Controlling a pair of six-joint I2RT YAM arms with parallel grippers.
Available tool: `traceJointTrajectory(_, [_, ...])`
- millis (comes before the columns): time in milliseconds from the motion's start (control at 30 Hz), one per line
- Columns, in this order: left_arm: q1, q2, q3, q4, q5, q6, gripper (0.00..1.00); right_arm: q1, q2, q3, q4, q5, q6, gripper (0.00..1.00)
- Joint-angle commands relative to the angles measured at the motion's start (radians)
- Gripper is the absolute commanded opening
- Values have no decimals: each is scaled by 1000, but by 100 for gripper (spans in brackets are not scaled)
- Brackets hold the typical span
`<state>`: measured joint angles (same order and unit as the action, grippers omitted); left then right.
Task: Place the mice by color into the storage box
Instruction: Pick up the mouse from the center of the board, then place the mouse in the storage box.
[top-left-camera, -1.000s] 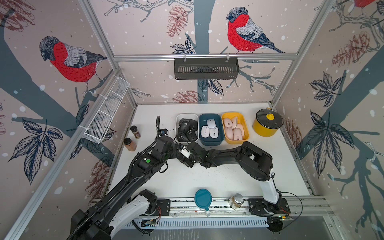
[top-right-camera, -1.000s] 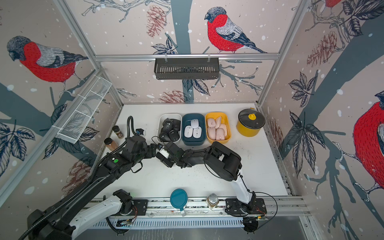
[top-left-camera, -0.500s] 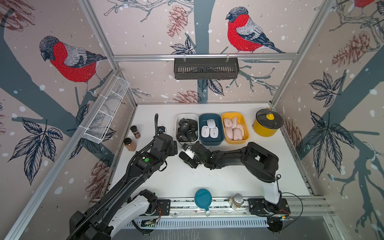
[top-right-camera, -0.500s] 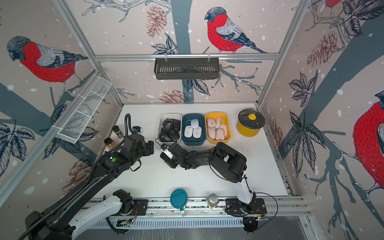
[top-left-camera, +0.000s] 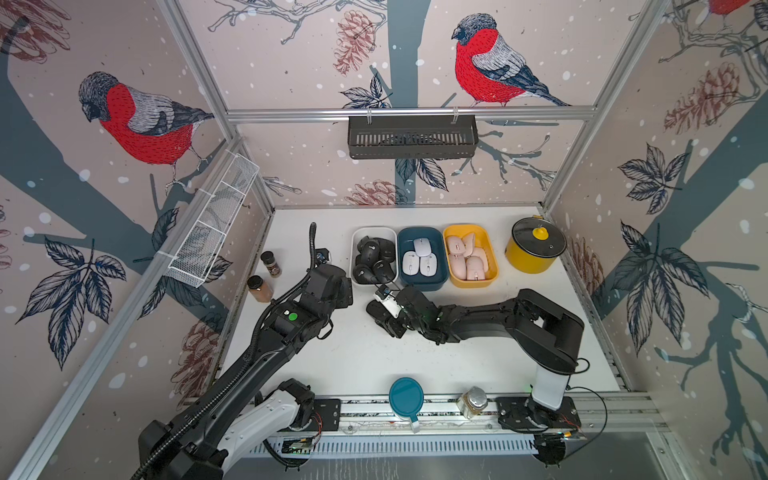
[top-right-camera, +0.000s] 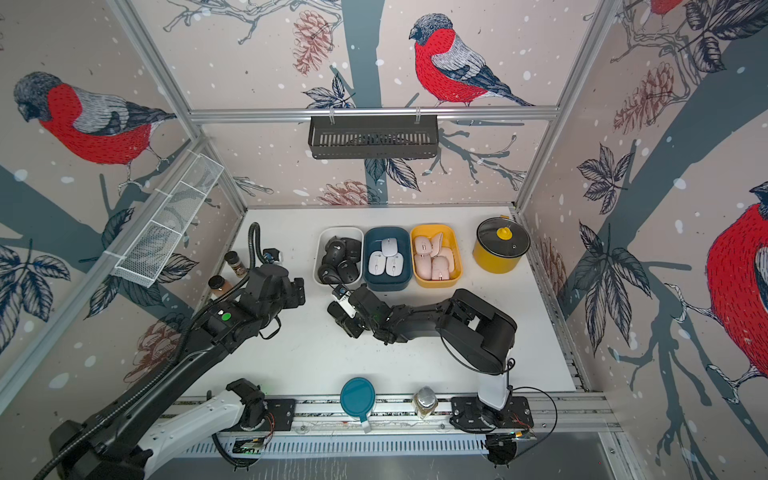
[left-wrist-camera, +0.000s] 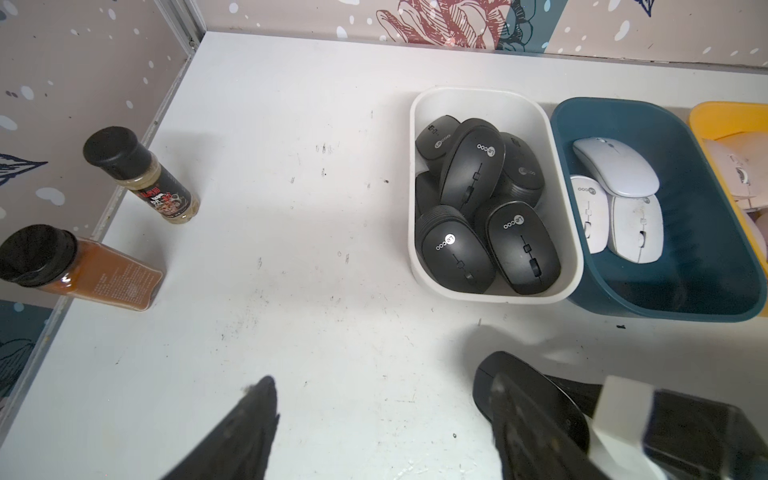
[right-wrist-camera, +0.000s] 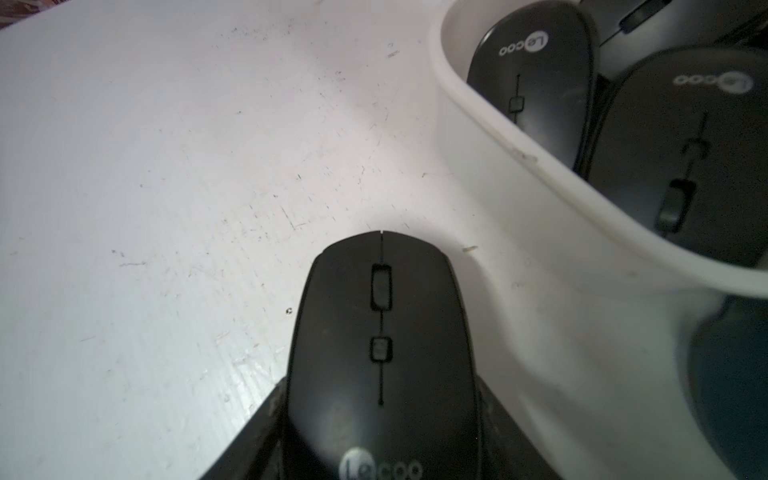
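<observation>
Three bins stand in a row at the back. The white bin (top-left-camera: 353, 249) holds several black mice (top-left-camera: 374, 259). Three white mice (top-left-camera: 419, 259) lie in the blue bin (top-left-camera: 422, 283), and the yellow bin (top-left-camera: 491, 253) holds several pink mice (top-left-camera: 467, 262). My right gripper (top-left-camera: 384, 320) is shut on a black mouse (right-wrist-camera: 380, 332), its nose pointing past the white bin's (right-wrist-camera: 469, 137) near corner, just above the table. My left gripper (left-wrist-camera: 380, 386) is open and empty, a short way to the left of the held mouse (left-wrist-camera: 484, 374).
Two spice jars (top-left-camera: 271, 263) (top-left-camera: 258, 289) stand by the left wall. A yellow pot (top-left-camera: 536, 249) sits at the back right. A teal lid (top-left-camera: 406, 397) and a glass jar (top-left-camera: 471, 402) rest on the front rail. A wire basket (top-left-camera: 212, 224) hangs on the left wall.
My left gripper has risen slightly but otherwise stayed about where it was. The right gripper has kept its hold and moved a little to the right and up.
</observation>
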<state>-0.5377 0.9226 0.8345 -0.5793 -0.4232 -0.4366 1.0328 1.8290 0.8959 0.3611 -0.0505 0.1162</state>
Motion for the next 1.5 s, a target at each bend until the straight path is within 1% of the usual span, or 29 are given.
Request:
traceJointTrajectory(0, [1,2,11,1,-30,3,80,-1,-53,-24,46,4,31,51])
traceJointTrajectory(267, [2,11,21,55,-41,38,80,-39,-194,-64,21,-26,57,51])
traceJointTrajectory(433, [2,42,33,111,-24,81,80,-98,-241,-27,-23,-60,60,51])
traceJointTrajectory(567, [3,58,52,173,2,131,80,-146,-247,29,-56,-77,68,51])
traceJointTrajectory(733, [12,76,59,242,48,199,81,-187,-200,127,-105,-67,76,51])
traceJointTrajectory(933, [15,102,31,299,64,242,81,-214,-98,269,-148,-47,89,52])
traceJointTrajectory(1200, [28,70,-15,351,55,251,81,-232,67,475,-211,-13,106,52])
traceJointTrajectory(1467, [32,39,-24,359,55,232,81,-264,169,592,-233,34,142,52])
